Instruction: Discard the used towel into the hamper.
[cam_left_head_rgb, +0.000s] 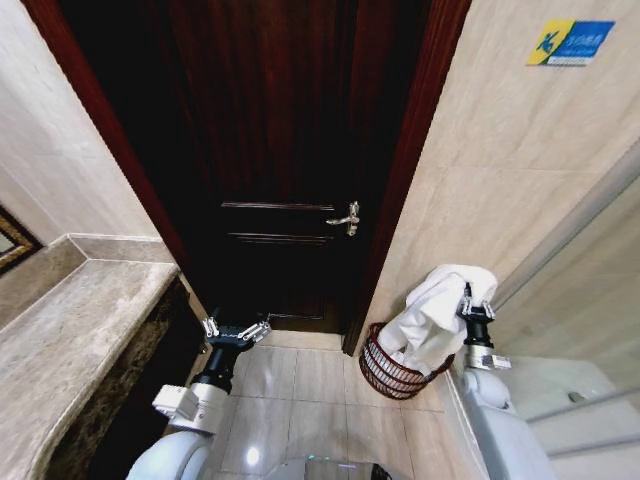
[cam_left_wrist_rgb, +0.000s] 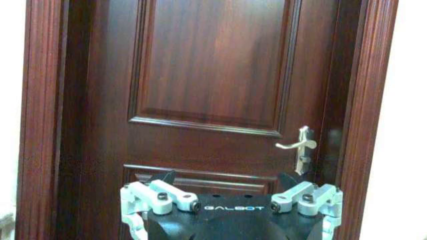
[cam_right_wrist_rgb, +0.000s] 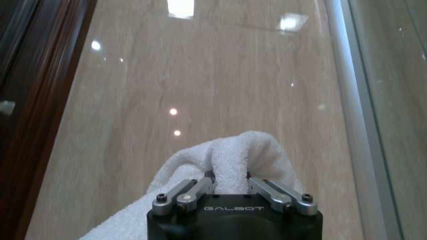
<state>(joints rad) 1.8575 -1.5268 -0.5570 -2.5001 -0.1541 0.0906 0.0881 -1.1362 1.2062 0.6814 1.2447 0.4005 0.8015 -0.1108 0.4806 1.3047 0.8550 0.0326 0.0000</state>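
A white towel (cam_left_head_rgb: 432, 318) hangs from my right gripper (cam_left_head_rgb: 476, 303), which is shut on its upper fold beside the beige wall. The cloth drapes down over the rim of the hamper (cam_left_head_rgb: 388, 371), a round dark reddish-brown wicker basket on the floor by the door frame. In the right wrist view the towel (cam_right_wrist_rgb: 230, 157) bulges up between the shut fingers (cam_right_wrist_rgb: 193, 192) of my right gripper (cam_right_wrist_rgb: 230, 176). My left gripper (cam_left_head_rgb: 236, 330) is held open and empty in front of the dark door; the left wrist view shows its spread fingers (cam_left_wrist_rgb: 160, 192).
A dark wooden door (cam_left_head_rgb: 285, 150) with a metal lever handle (cam_left_head_rgb: 345, 218) stands straight ahead. A marble counter (cam_left_head_rgb: 70, 330) runs along the left. A glass shower panel (cam_left_head_rgb: 590, 330) is at the right. Tiled floor (cam_left_head_rgb: 310, 385) lies open between my arms.
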